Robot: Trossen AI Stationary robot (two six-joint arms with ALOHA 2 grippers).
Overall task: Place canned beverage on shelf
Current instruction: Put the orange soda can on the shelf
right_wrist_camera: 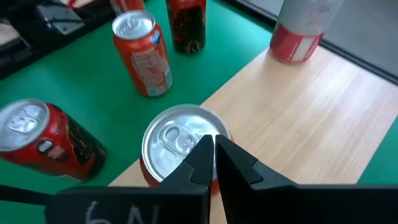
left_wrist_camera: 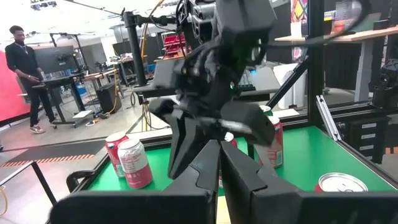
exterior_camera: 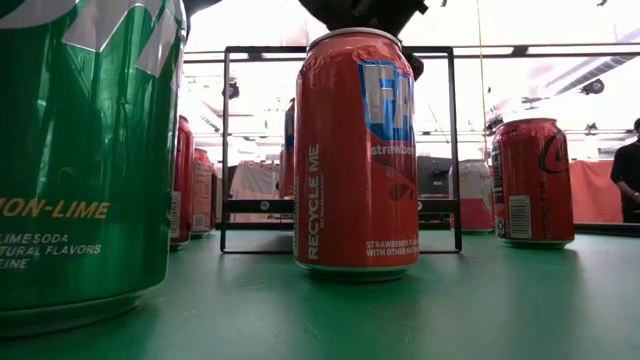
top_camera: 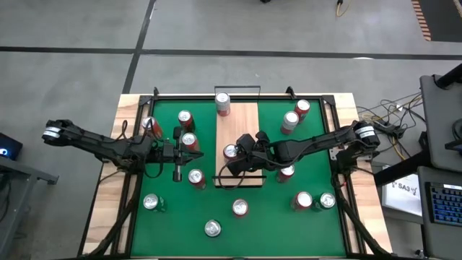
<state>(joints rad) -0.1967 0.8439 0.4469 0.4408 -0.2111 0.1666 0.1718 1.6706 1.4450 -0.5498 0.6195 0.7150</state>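
Shelf (top_camera: 247, 123) runs under your right gripper (right_wrist_camera: 213, 144), one can already at its far end. Right fingers are pinched together, holding nothing, just above the can (right_wrist_camera: 176, 138) at the board's edge. Left gripper (left_wrist_camera: 219, 149) closed, empty, waiting. Spread the fingers before dropping; straddle the can's sides.

Layout of the table, seen from above.
The shelf (top_camera: 247, 123) lies mid-mat (top_camera: 317, 224); one can (top_camera: 222, 102) stands at its far end, another (top_camera: 230, 152) at its left edge, further cans scattered on the mat either side.
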